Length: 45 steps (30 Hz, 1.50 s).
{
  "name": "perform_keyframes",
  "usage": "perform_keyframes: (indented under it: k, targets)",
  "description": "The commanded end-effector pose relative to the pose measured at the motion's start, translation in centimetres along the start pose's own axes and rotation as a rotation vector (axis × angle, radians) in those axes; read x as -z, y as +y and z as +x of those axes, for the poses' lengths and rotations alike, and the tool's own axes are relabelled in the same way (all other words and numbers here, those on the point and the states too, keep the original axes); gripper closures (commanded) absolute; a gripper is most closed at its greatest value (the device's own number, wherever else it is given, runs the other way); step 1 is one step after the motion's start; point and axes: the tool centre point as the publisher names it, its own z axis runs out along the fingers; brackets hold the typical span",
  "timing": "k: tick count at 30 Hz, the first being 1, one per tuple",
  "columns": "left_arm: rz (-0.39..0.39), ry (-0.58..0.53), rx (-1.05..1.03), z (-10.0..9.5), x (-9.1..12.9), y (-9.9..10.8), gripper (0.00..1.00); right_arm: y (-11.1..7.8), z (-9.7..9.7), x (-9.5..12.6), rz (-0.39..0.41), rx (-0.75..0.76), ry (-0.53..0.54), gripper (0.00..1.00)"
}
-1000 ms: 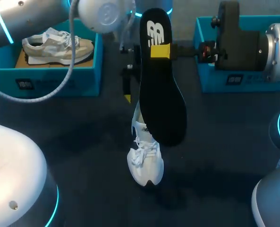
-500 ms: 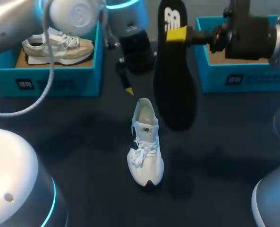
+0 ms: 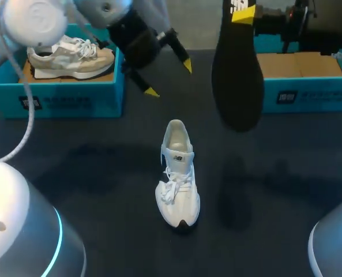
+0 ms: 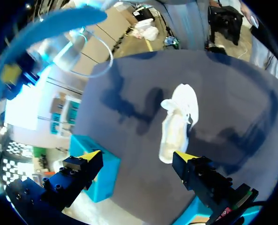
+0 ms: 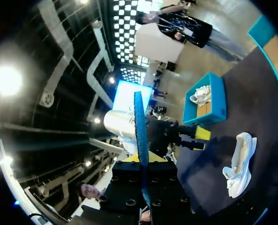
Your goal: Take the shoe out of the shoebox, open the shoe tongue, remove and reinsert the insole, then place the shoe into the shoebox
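A white shoe (image 3: 177,173) (image 4: 178,123) lies on the dark table, toe toward the near edge; it shows ahead of my left gripper and to the side below my right one (image 5: 240,164). The black insole (image 3: 237,75) hangs heel-up in the air, right of and behind the shoe. My right gripper (image 3: 244,12) is shut on its upper end, and the insole (image 5: 139,131) stands edge-on between the fingers (image 5: 141,159). My left gripper (image 3: 169,78) hovers open and empty behind the shoe, with the shoe beyond its spread tips (image 4: 138,156).
A blue shoebox (image 3: 72,98) at the back left holds a beige shoe (image 3: 72,55). A second blue shoebox (image 3: 300,92) with a cardboard floor stands at the back right, under my right arm. My arm bases fill the near corners.
My right arm carried the insole back and to the right, away from the shoe. My left gripper lifted from behind the shoe's heel, swung back and turned, staying open.
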Motion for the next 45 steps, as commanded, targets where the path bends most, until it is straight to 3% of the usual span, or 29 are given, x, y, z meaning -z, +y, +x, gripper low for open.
perform_keyframes:
  k: [1,9,16,24,32,37,45]
  targets:
    - [0.000,-0.496,-0.035,0.2,1.8,-1.2,0.00,1.4,-1.3,-0.6,-0.006,-0.078,0.000,1.00]
    - [0.011,-0.616,-0.108,-1.1,3.7,-2.7,0.00,3.6,-3.9,-0.8,-0.043,-0.231,-0.032,1.00]
    - [0.016,-0.683,-0.149,-1.5,5.0,-3.3,0.00,4.4,-5.1,-0.5,-0.066,-0.354,-0.027,1.00]
    - [0.018,-0.747,-0.209,-2.3,6.5,-4.1,0.00,4.8,-6.3,-0.5,-0.039,-0.479,-0.019,1.00]
    - [0.028,-0.783,-0.272,-3.2,6.9,-4.9,0.00,5.5,-7.0,-0.9,-0.049,-0.527,-0.033,1.00]
    - [0.035,-0.791,-0.289,-3.7,6.8,-5.1,0.00,5.0,-7.3,-2.1,-0.008,-0.580,-0.011,1.00]
    - [0.039,-0.800,-0.295,-4.2,6.7,-5.0,0.00,4.9,-7.1,-2.6,-0.037,-0.534,-0.011,1.00]
